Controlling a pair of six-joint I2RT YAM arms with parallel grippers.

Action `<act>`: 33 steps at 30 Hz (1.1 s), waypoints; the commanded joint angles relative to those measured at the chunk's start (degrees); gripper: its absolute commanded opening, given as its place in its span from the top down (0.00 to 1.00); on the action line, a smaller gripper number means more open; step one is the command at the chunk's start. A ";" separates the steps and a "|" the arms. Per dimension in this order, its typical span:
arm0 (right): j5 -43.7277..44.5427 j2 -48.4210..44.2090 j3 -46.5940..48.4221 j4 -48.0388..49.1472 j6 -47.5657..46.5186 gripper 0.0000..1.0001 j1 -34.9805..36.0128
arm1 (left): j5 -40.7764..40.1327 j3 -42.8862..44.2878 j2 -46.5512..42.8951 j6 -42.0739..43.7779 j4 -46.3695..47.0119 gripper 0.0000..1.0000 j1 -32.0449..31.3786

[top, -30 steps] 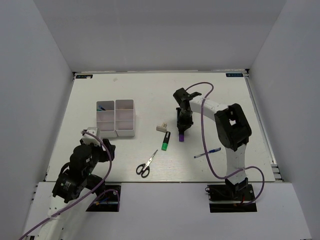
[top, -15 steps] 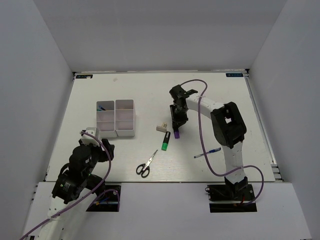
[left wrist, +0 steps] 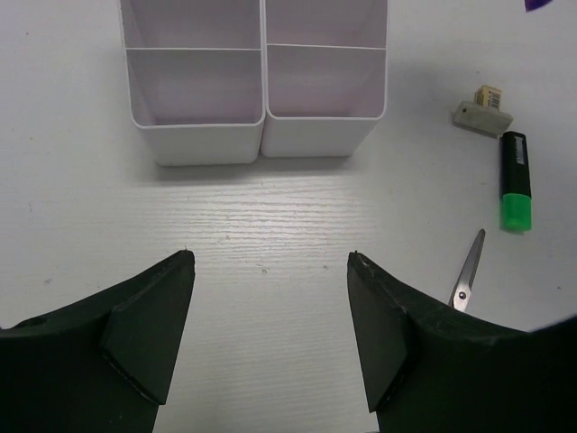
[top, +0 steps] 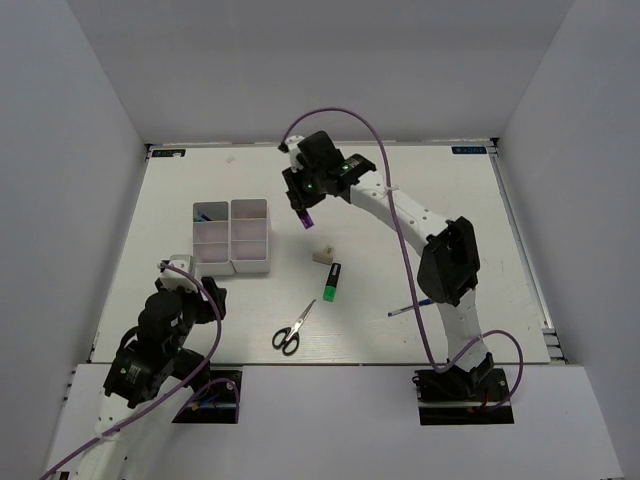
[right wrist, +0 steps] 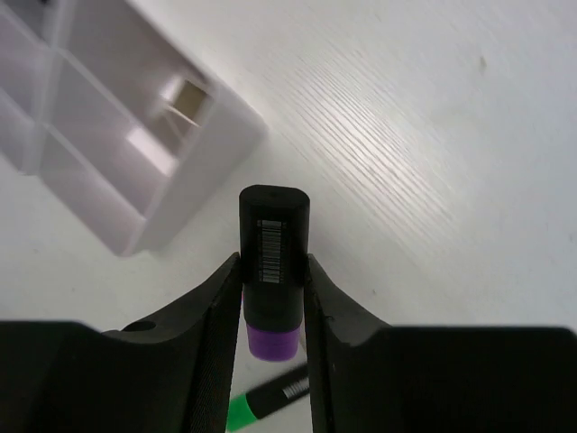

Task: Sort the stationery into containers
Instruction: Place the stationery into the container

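My right gripper is shut on the purple highlighter and holds it in the air just right of the white organizer tray. The tray also shows in the left wrist view and the right wrist view. On the table lie the green highlighter, the beige block, the black-handled scissors and the thin blue pen. My left gripper is open and empty, well above the table in front of the tray. The pink block is not in view.
A dark item lies in the tray's far left compartment. White walls enclose the table on three sides. The right arm stretches across the table's middle towards the tray.
My right gripper has lifted the purple highlighter off the table and carried it up and left, from beside the green highlighter to beside the tray. The left arm has barely moved.
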 commanded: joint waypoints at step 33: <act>-27.12 7.35 -4.01 38.27 -32.33 1.00 8.21 | -2.26 -0.66 -3.02 -0.09 0.64 0.21 0.26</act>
